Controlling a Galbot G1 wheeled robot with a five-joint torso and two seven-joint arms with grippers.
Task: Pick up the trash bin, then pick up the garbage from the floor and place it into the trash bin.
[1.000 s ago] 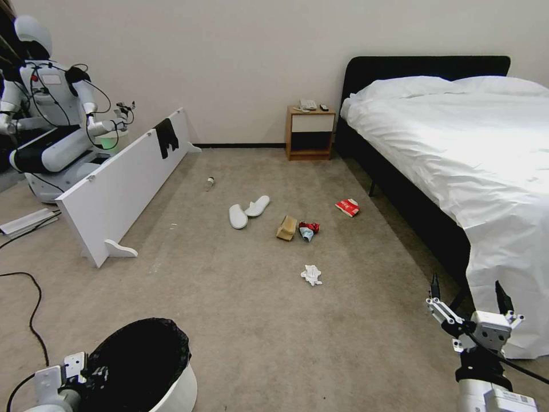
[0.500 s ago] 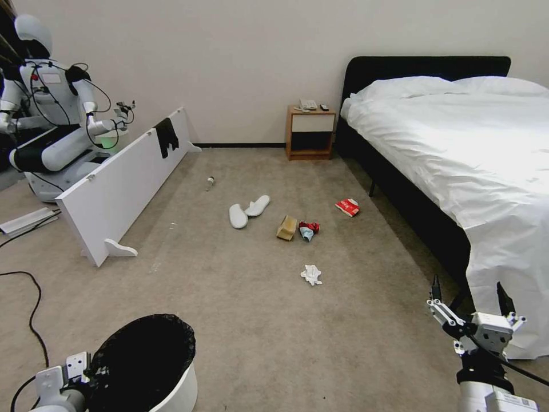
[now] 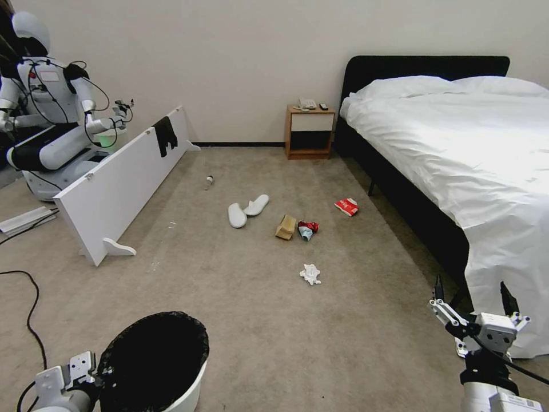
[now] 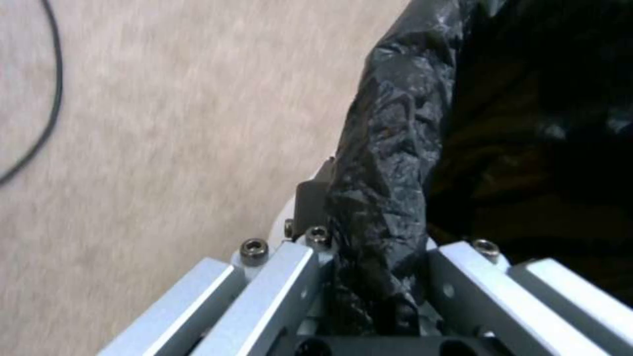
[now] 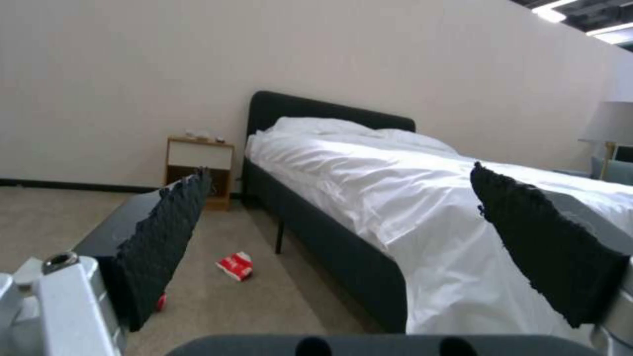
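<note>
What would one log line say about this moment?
left claw: shut on trash bin rim | right claw: open, empty, beside bed | garbage: on floor

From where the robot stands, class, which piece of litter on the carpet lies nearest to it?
The crumpled white tissue. It lies alone on the carpet, closer to the robot than the brown paper bag, the red and blue wrappers and the red snack packet.

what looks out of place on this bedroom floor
Litter dots the beige carpet: a crumpled white tissue, brown paper bag, red and blue wrappers, red snack packet, small bottle and splayed white slippers. A long white board stands on edge.
</note>
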